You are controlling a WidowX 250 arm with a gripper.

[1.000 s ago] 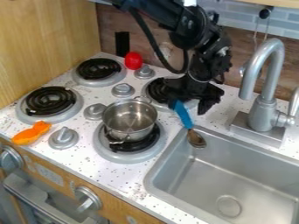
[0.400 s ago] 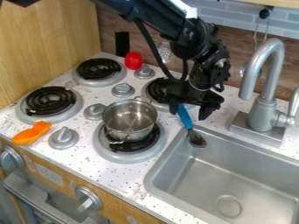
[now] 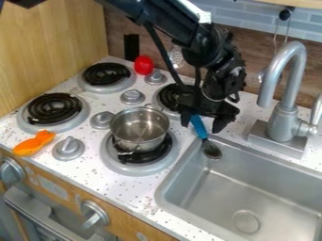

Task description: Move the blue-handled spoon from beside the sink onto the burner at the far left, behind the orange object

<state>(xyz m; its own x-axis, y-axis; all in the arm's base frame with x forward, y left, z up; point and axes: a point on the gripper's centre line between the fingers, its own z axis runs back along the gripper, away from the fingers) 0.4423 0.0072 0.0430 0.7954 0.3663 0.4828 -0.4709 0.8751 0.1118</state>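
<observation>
The gripper [image 3: 202, 123] hangs over the counter between the back right burner and the sink's far left corner. It is open, one finger on each side of the blue handle of a spoon [image 3: 199, 127]. The handle's upper end is hidden under the gripper. The spoon's metal bowl lies at the sink's corner, pointing toward the basin. Left of the gripper, a metal pot [image 3: 140, 129] stands on the front right burner [image 3: 141, 162].
A faucet [image 3: 286, 113] rises right of the gripper, behind the sink [image 3: 252, 188]. An orange object [image 3: 35, 143] lies by the front left burner [image 3: 54, 109]. A red object [image 3: 143, 65] sits at the back near the wall. Several knobs stand between the burners.
The gripper has moved slightly down and to the left, and covers the upper end of the spoon handle. The spoon has not shifted. Pot, orange object and red object are unmoved.
</observation>
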